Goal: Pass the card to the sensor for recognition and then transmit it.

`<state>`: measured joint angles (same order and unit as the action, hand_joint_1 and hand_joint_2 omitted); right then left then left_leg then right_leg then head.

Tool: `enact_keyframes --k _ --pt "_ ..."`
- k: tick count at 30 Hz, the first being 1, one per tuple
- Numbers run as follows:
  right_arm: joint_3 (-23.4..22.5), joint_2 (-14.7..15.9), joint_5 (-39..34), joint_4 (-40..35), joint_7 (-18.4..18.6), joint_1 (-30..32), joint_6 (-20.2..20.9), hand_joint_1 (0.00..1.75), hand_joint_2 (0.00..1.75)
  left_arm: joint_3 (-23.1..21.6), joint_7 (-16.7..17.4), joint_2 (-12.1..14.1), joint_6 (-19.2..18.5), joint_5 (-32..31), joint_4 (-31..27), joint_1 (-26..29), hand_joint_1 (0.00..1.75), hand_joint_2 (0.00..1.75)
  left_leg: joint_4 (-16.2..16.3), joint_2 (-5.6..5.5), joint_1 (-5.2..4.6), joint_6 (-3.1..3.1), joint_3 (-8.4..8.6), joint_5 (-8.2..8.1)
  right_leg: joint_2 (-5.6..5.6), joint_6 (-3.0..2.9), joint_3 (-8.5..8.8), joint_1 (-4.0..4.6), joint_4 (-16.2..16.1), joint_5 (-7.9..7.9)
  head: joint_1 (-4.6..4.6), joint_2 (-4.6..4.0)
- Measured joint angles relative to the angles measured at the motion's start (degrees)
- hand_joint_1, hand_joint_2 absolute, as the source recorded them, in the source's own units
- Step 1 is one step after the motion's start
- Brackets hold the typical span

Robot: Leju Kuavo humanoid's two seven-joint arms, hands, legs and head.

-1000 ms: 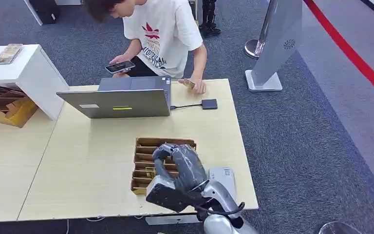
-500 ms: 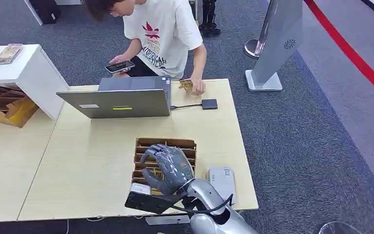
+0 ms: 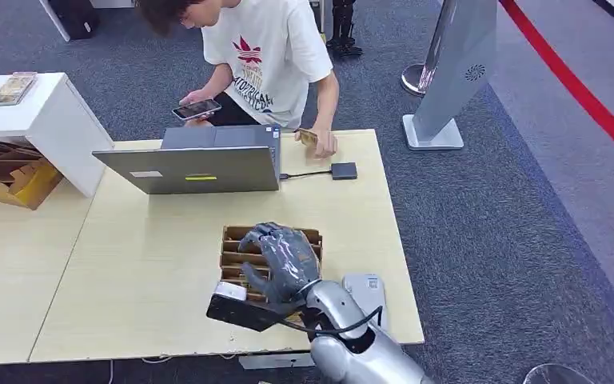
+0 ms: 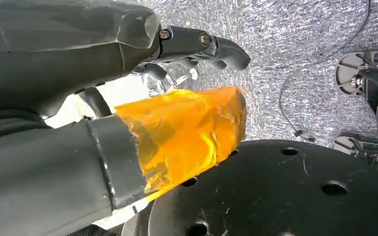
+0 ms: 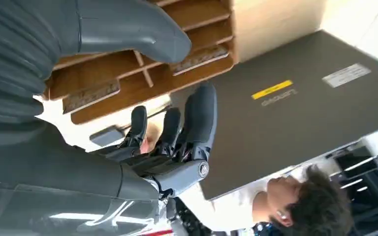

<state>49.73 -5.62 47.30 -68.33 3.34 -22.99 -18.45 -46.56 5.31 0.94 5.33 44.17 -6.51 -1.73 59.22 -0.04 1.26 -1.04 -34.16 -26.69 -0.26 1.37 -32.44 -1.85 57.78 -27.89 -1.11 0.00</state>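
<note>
We see our right hand (image 3: 281,260) reaching over the slotted wooden tray (image 3: 232,260) on the table (image 3: 144,264), palm down, fingers (image 5: 199,115) spread and slightly curled, holding nothing. Cards (image 5: 199,59) lie in the tray's slots. The grey sensor (image 3: 365,294) sits just beside the tray. Our left hand (image 4: 128,93) hangs by the floor, fingers loosely apart, thumb wrapped in orange film.
</note>
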Motion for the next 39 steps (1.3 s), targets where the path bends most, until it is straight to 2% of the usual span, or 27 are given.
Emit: enact_keyframes --k 8,17,22,24,25,28,31,35,39 --pt "-1.21 0.0 0.15 1.01 0.09 -0.45 -0.24 0.84 1.75 -0.48 0.0 0.09 -0.04 0.0 0.0 -0.08 0.0 0.0 0.0 0.0 0.0 0.0 0.0 0.0 0.01 0.0 0.0 0.0 0.0 0.0 0.02 0.0" --pt "-3.76 0.02 1.92 1.16 1.23 -0.45 -0.57 1.12 1.75 -0.9 0.02 0.11 -0.04 0.04 0.0 -0.11 0.0 0.0 0.0 0.0 0.0 0.0 0.01 0.0 0.0 0.0 0.0 0.0 0.0 0.0 0.02 0.0" --pt "-5.77 0.02 2.8 2.06 1.36 -0.06 -0.48 1.03 1.75 -1.0 0.37 0.11 -0.04 0.31 0.0 -0.13 0.0 0.0 0.01 0.0 0.0 0.0 0.01 0.0 0.0 0.0 0.0 0.0 0.0 0.0 0.02 0.0" --pt "-6.27 0.02 3.01 2.6 1.38 0.22 -0.46 1.17 1.75 -1.03 0.37 0.11 -0.02 0.52 0.0 -0.13 0.0 0.0 0.0 0.0 0.0 0.0 0.01 0.0 0.01 0.0 -0.01 0.0 0.0 0.0 0.0 0.0" --pt "-6.52 0.02 3.1 2.89 1.4 0.36 -0.44 1.12 1.75 -1.09 0.37 0.11 -0.02 0.63 0.0 -0.16 0.0 0.0 0.0 0.0 0.0 0.0 0.01 0.0 0.01 0.0 -0.01 0.0 0.0 0.0 0.0 0.0" --pt "-7.34 0.02 3.49 3.78 1.64 0.67 -0.48 1.15 1.75 -1.42 0.41 0.11 0.09 0.83 0.0 -0.27 0.0 0.0 0.0 0.0 0.0 0.0 0.0 0.0 0.01 0.0 -0.01 0.0 0.0 0.0 0.0 0.0" --pt "-8.28 0.02 3.71 4.46 1.88 0.95 -0.46 1.05 1.75 -1.6 0.48 0.11 0.18 1.09 0.0 -0.39 0.0 0.0 0.0 0.0 0.0 0.0 0.0 0.0 0.01 0.0 -0.01 0.0 0.0 0.0 0.0 0.0" --pt "-9.31 0.02 3.78 5.01 1.9 1.42 -0.39 1.05 1.75 -2.16 0.5 0.11 0.37 1.46 0.02 -0.41 0.0 0.0 0.0 0.01 0.0 0.0 0.0 0.0 0.01 0.0 -0.01 0.0 0.0 0.0 0.0 0.0" --pt "-10.12 0.02 3.8 5.22 1.95 1.95 -0.37 0.96 1.75 -2.29 0.5 0.09 0.48 1.79 0.0 -0.41 0.0 0.0 0.0 0.0 0.0 0.0 0.0 0.0 0.01 0.0 -0.01 0.0 0.0 0.0 0.02 0.0"
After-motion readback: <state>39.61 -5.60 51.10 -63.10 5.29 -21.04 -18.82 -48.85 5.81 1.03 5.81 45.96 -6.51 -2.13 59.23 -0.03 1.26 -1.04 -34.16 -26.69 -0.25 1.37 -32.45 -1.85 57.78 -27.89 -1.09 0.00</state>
